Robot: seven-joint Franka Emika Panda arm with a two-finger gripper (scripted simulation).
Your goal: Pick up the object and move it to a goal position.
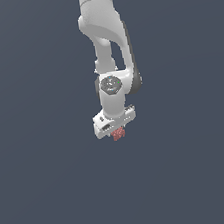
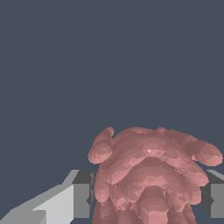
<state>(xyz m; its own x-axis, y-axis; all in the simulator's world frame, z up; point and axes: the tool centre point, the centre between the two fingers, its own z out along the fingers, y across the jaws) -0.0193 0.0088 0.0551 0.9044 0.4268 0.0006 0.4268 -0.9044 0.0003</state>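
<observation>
Pinching the lump (image 2: 148,175) squarely between them, the jaws grip its bumpy sides, probably so it won't slip in transit.

The object (image 1: 118,134) is held directly below the gripper (image 1: 117,132), between its jaws, which are pressed against it on both sides.

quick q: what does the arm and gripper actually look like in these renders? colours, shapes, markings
The arm is glossy white, with rounded links and dark grey joint bands. A round grey cap sits on the wrist joint. The gripper has a flat white boxy body. In the wrist view, its fingers are angular, light grey, with dark pads. No cables or logos visible.
</observation>
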